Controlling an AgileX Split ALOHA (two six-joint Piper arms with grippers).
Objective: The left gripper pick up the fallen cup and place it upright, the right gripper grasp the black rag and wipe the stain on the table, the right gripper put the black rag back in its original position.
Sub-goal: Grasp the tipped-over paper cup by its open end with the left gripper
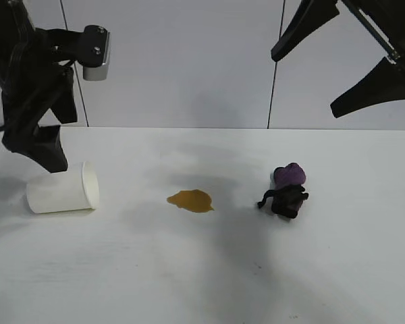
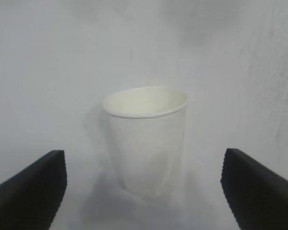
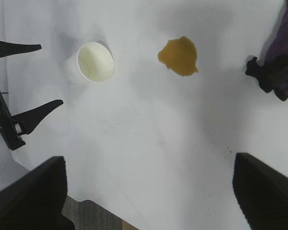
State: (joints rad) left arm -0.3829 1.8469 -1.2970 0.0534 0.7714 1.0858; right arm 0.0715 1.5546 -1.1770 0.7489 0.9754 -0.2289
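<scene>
cup [image 1: 62, 188] fallen, beneath open left end effector [image 1: 47, 152]

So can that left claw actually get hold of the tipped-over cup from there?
Probably yes. The left claw hangs open right by the cup, which lies on its side on the table, with nothing between them.

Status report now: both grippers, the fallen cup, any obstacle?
Left gripper open, over white paper cup; cup on its side. Right gripper open, raised. Nothing in the way.
</scene>
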